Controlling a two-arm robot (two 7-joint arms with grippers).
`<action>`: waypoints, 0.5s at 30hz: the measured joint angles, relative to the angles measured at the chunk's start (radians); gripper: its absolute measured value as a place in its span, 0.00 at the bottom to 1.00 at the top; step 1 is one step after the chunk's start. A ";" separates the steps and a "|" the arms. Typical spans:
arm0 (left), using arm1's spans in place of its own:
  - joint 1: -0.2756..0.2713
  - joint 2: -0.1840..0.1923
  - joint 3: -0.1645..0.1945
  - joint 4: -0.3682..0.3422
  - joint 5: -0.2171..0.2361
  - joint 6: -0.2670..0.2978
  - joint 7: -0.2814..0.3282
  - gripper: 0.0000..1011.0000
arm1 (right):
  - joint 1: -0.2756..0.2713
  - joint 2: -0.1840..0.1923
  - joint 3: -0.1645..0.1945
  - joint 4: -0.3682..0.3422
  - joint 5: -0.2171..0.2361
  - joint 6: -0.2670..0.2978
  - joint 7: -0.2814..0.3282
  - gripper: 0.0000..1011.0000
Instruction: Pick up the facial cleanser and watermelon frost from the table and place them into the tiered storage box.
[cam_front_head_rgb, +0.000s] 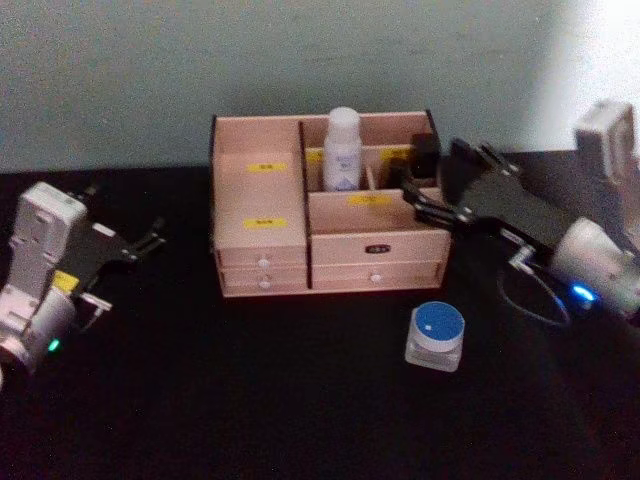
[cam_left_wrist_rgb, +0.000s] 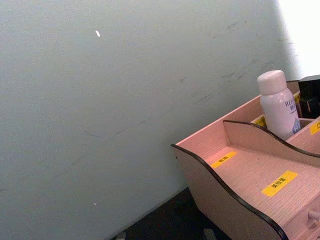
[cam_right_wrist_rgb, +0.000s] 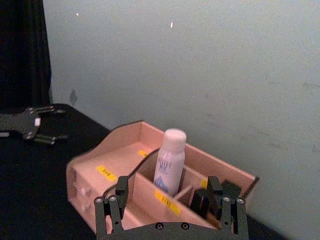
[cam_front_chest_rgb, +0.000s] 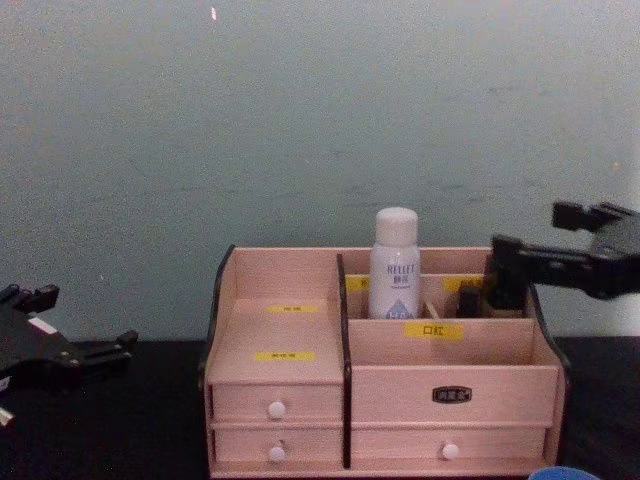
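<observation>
Blue lid, squat white body: the blue-lidded jar sits alone on the black tabletop, upright, short axis vertical, just outside the drawer front of the tiered storage box. The right end effector hangs over the box's back right compartment, fingers spread wide with nothing between them. From there the jar lies below it and back toward the robot, slightly off to its outer side, with the box's front wall and drawers between the two. That's the relation to watch: a pull back and a drop, not a reach forward.

The left end effector is parked low, well away on the far side of the box, fingers apart and empty. The right arm is clearly the nearer one to the jar.

The white bottle stands upright in a back compartment, just beside the right end effector's inner finger. I'd judge that to be the facial cleanser, already placed, and the jar to be the watermelon frost, though no label on the jar is readable.

Harder to call is a dark block in the back right compartment, close to the right fingers. I can't tell what it is. In the chest view the jar is cut off at the bottom edge, with just a sliver of blue showing.
</observation>
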 joint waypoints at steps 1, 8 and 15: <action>0.000 0.000 0.000 0.000 0.000 0.000 0.000 0.99 | -0.011 0.008 0.004 -0.009 0.005 0.002 0.001 0.99; 0.000 0.000 0.000 0.000 0.000 0.000 0.000 0.99 | -0.104 0.072 0.027 -0.083 0.051 0.017 0.017 0.99; 0.000 0.000 0.000 0.000 0.000 0.000 0.000 0.99 | -0.191 0.130 0.037 -0.136 0.097 0.042 0.036 0.99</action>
